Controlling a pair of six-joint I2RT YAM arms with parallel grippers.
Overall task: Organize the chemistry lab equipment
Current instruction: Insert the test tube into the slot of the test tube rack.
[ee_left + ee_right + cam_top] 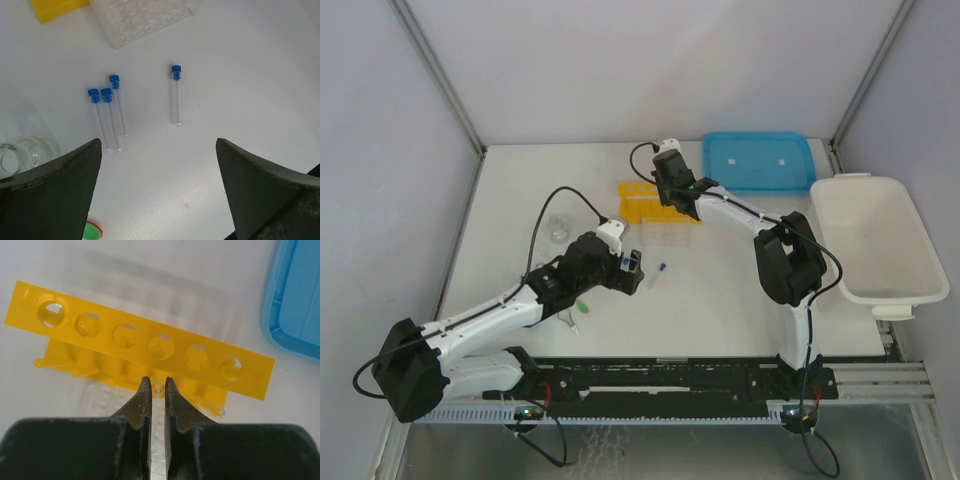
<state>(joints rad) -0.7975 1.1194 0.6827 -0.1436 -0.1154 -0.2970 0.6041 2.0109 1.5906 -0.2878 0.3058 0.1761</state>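
The yellow tube rack (645, 203) stands at the table's middle back; in the right wrist view (140, 337) its six holes look unfilled. My right gripper (676, 203) hovers over it, shut on a small clear tube (158, 390) seen end-on between the tips (158, 385). My left gripper (632, 272) is open and empty above the table (157, 142). Ahead of it lie three blue-capped tubes together (107, 117) and one apart (175, 95), which also shows in the top view (660, 270). A clear glass vessel (20, 155) stands at its left. A green-tipped stick (578, 308) lies near the left arm.
A clear well plate (670, 238) lies just in front of the rack (145, 17). The blue lid (757, 160) lies at the back right. The big white tub (875, 240) stands at the right edge. Another glass vessel (558, 228) is at the left.
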